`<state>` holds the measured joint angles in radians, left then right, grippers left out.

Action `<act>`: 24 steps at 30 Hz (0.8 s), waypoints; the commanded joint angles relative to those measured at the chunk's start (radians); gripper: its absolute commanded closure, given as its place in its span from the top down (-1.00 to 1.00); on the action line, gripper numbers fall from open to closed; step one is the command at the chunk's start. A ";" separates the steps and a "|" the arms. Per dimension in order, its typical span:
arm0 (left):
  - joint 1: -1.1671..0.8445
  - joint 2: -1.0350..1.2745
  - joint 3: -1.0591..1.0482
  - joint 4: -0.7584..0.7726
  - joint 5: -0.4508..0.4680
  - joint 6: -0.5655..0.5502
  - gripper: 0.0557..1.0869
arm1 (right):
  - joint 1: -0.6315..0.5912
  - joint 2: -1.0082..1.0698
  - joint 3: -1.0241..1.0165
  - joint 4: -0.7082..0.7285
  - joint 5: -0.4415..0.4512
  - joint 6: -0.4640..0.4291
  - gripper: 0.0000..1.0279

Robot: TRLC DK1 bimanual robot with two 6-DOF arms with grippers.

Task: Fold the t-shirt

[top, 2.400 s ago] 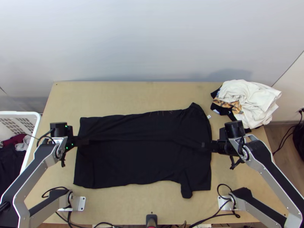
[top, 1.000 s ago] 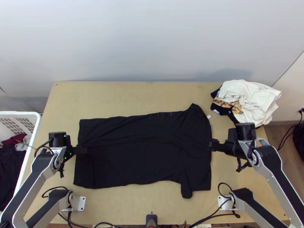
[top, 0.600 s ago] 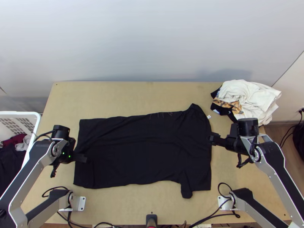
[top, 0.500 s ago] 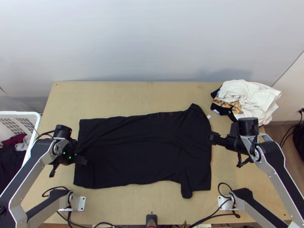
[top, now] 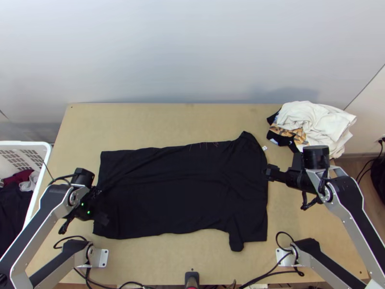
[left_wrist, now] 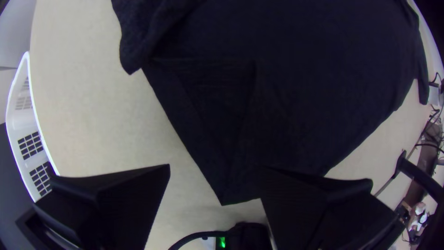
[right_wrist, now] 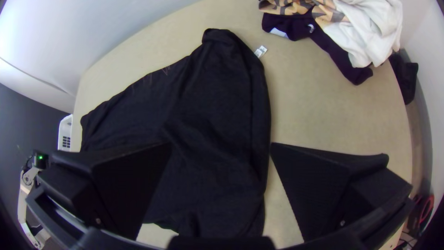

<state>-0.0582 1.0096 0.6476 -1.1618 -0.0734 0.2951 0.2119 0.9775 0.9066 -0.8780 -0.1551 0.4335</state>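
Observation:
A black t-shirt lies on the table with its hem at the left and a short sleeve sticking out at the lower right; its upper long edge looks folded in. My left gripper is over the shirt's lower left corner in the top view. In the left wrist view, the left gripper has its fingers wide apart near a corner of the shirt. My right gripper is at the shirt's right edge. The right wrist view has the right gripper open, the shirt beyond and between its fingers.
A pile of white, patterned and dark clothes lies at the table's back right corner. A white basket with clothes stands beyond the left edge. Bare table stretches behind the shirt, and cables run along the near edge.
My left gripper has moved from the middle of the shirt's left edge down to its lower left corner. The right gripper has risen a little at the shirt's right edge.

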 commanded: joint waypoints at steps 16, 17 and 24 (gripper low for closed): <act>-0.015 -0.023 -0.094 0.068 -0.032 0.067 0.41 | 0.049 0.020 0.092 -0.056 0.000 0.008 0.92; -0.017 -0.022 -0.094 0.074 -0.031 0.072 0.33 | 0.050 0.018 0.097 -0.061 0.000 0.008 0.92; -0.037 0.001 -0.098 0.091 -0.026 0.078 0.28 | 0.050 0.003 0.129 -0.088 0.000 0.008 0.92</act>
<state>-0.0818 0.9943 0.5533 -1.0824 -0.1051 0.3672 0.2600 0.9909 1.0042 -0.9417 -0.1558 0.4412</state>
